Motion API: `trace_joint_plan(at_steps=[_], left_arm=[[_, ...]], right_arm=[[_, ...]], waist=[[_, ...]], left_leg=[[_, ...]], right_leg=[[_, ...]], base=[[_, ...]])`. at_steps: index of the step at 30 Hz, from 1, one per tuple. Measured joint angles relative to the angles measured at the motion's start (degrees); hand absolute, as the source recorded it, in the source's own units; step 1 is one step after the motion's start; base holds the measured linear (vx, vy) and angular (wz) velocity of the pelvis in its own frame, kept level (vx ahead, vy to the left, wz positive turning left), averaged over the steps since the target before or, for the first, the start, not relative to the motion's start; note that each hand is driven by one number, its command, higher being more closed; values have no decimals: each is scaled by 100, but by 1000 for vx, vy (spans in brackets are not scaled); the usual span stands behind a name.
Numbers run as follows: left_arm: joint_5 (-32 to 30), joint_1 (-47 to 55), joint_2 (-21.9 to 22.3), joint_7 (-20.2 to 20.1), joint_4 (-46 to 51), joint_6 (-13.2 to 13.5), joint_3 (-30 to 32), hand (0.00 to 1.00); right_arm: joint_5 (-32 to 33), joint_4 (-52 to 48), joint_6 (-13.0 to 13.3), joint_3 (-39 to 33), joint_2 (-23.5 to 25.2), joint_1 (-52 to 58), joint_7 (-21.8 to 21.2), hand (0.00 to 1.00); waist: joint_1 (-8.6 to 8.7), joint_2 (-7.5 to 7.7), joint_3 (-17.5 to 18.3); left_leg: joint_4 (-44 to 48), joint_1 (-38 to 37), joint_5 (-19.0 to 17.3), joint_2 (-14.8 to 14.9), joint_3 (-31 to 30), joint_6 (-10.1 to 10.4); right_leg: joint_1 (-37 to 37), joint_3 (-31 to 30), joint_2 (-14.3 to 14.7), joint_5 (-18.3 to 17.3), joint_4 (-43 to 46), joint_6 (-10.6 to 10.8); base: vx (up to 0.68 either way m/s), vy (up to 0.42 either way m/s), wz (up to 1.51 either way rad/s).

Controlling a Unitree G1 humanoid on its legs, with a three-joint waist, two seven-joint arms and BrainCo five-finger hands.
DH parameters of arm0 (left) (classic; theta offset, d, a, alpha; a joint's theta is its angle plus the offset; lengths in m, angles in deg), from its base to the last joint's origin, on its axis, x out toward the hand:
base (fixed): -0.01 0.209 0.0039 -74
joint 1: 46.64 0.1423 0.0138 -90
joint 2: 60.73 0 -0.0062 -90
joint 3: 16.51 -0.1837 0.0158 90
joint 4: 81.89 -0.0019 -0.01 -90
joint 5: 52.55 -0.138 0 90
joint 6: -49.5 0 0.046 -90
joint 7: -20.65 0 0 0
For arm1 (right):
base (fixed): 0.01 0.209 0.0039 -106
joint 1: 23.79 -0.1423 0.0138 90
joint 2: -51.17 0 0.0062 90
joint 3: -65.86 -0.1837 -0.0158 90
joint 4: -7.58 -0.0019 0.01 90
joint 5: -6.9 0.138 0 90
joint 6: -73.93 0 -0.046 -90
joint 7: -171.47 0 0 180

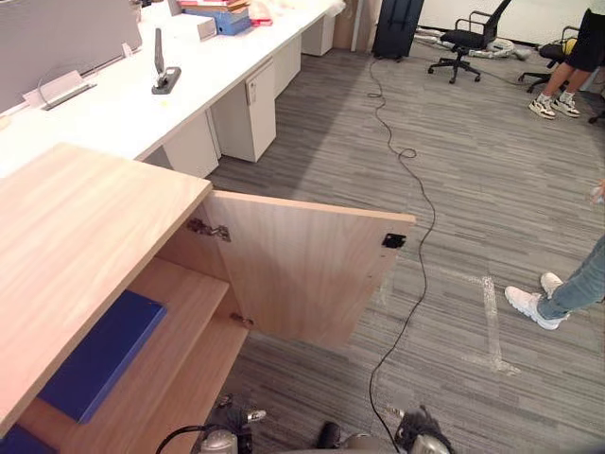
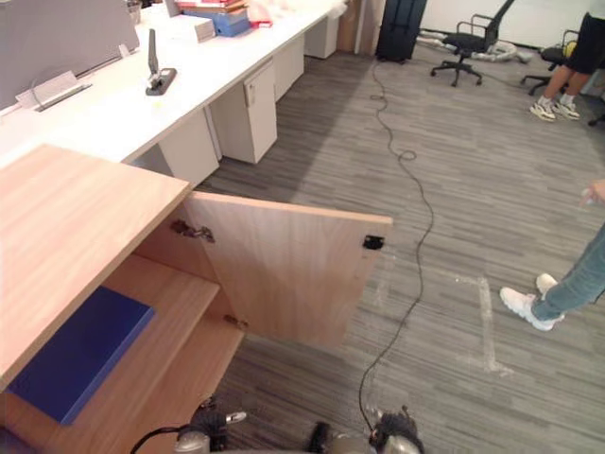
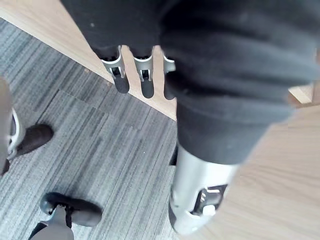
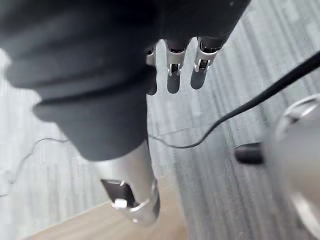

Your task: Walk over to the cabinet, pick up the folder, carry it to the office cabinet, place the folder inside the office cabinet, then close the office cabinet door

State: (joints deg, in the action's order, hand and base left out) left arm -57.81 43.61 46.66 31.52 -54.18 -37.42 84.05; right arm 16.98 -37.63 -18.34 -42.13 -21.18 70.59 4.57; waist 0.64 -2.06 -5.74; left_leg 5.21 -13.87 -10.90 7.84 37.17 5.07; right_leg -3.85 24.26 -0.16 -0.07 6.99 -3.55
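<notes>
Carpet [image 1: 492, 161], door [image 1: 302, 274] wide, folder [image 1: 99, 355] shelved, left hand [image 3: 147, 84] and right hand [image 4: 173, 75] slack, person [image 1: 575, 289] nearby

The right hand [image 4: 173, 62] hangs above the grey striped carpet [image 4: 215, 195], its fingers [image 4: 200, 67] straight and relaxed and its thumb [image 4: 132, 192] apart from them, holding nothing. A pale wood strip [image 4: 95, 229] borders the carpet by the thumb.

Cabinet door [image 1: 302, 274] wide open across carpet [image 1: 463, 170], shelf front [image 1: 184, 307] prob unblocked, room beside blue folder [image 1: 99, 355], person's shoe [image 1: 526, 305] well right
</notes>
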Motion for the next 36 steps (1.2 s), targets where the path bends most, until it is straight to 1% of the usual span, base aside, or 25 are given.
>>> trace_joint_plan(at_steps=[3, 4, 5, 7, 11, 14, 16, 19, 20, 21, 24, 26, 27, 30, 33, 34, 36], left_arm=[[-159, 156, -144, -1, 0, -19, 83, 0], [-159, 227, -175, -4, 48, -24, 152, 0], [-165, 238, -184, -7, 87, -24, 155, 0], [-172, 279, -226, -28, 117, -21, 143, 0], [-171, 304, -349, -148, 116, -9, -18, 0], [-170, 315, -424, -182, 123, 14, -116, 0], [-169, 317, -477, -197, 129, 17, -212, 0], [-167, 323, -518, -241, 162, 29, -345, 0], [-166, 328, -537, -248, 173, 32, -402, 0], [-166, 336, -552, -252, 204, 40, -433, 0], [-143, 351, -614, -292, 210, 76, -517, 0], [-103, 380, -640, -321, 209, 85, -514, 0], [-88, 447, -684, -351, 204, 85, -509, 0], [67, 603, -745, -368, 185, 82, -478, 0], [137, 764, -763, -374, 107, 77, -391, 0], [146, 866, -773, -378, 89, 66, -278, 0], [154, 925, -782, -377, 88, 66, -156, 0]], right_arm=[[-8, -1055, 56, -159, -43, -18, 43, 0], [-14, -1404, 137, -432, -135, -76, 54, 0], [-9, -1507, 183, -602, -204, -136, 58, 0], [0, -1536, 230, -1202, -711, -494, 101, 0], [14, -1382, 413, -1358, -1475, -1069, 247, 0], [14, -1354, 417, -1185, -1709, -1428, 284, 0], [16, -1237, 431, -748, -1945, -1794, 255, 0], [31, -1045, 450, -314, -2195, -2181, 164, 0], [37, -950, 467, -14, -2335, -2333, 76, 0], [51, -856, 471, 365, -2506, -2478, -69, 0], [44, -625, 474, 964, -2743, -2843, -468, 0], [38, -513, 473, 1268, -2915, -2894, -690, 0], [19, -442, 467, 1667, -3054, -2960, -959, 0], [-25, -341, 464, 2213, -3137, -3123, -1343, 0], [-83, -36, 429, 2585, -3313, -3326, -1532, 0], [-236, -10, 405, 2854, -3475, -3402, -1614, 0], [-298, -14, 403, 3211, -3716, -3468, -1759, 0]], waist=[[3, -10, 7], [-6, -7, 9], [-13, -5, 8], [-16, -18, 14], [7, -20, 17], [-4, -25, 21], [-9, -22, 24], [-35, -25, 26], [-42, -28, 29], [-61, -25, 29], [-105, -23, 28], [-142, -19, 28], [-141, -19, 27], [-152, -9, 21], [-193, 16, 6], [-191, 48, -14], [-190, 83, -37]], left_leg=[[2, 29, 3, -37, -17, -5], [4, 78, 10, -48, -58, -16], [3, 97, 16, -57, -87, -24], [1, 98, 49, -101, -288, -44], [-13, 114, 138, -175, -555, -48], [-15, 128, 186, -198, -691, -52], [-15, 161, 247, -230, -842, -49], [-16, 176, 286, -260, -983, -55], [-16, 171, 287, -265, -1000, -55], [-19, 171, 287, -271, -1023, -55], [-50, 173, 286, -306, -1164, -56], [-61, 173, 286, -321, -1199, -56], [-81, 166, 286, -337, -1232, -56], [-90, 165, 285, -356, -1264, -57], [-118, 169, 283, -362, -1288, -61], [-147, 170, 282, -358, -1304, -63], [-217, 170, 280, -345, -1339, -66]], right_leg=[[6, -44, 11, 73, -111, 12], [10, -38, 12, 118, -180, 17], [19, -31, 12, 148, -218, 18], [128, -6, 2, 242, -403, 50], [267, 30, -21, 392, -697, 87], [343, 80, -24, 448, -834, 86], [389, 120, -44, 500, -939, 90], [454, 182, -66, 554, -1045, 102], [498, 213, -67, 572, -1090, 106], [503, 217, -71, 587, -1101, 105], [523, 217, -79, 667, -1173, 117], [523, 217, -93, 689, -1173, 123], [523, 217, -104, 712, -1174, 133], [521, 217, -124, 747, -1177, 132], [507, 219, -126, 784, -1181, 115], [490, 219, -115, 803, -1184, 99], [458, 227, -87, 823, -1194, 77]], base=[[-23, 73, -5], [-9, 53, 7], [-4, 60, 10], [-10, 54, 8], [-19, 25, 6], [-29, -24, 11], [-45, -33, 11], [-43, -34, 14], [-52, -11, 12], [-54, -6, 9], [-64, 1, 3], [-76, 13, 3], [-80, 19, 3], [-100, 11, 2], [-104, -5, 1], [-124, -19, -1], [-148, -41, 1]])
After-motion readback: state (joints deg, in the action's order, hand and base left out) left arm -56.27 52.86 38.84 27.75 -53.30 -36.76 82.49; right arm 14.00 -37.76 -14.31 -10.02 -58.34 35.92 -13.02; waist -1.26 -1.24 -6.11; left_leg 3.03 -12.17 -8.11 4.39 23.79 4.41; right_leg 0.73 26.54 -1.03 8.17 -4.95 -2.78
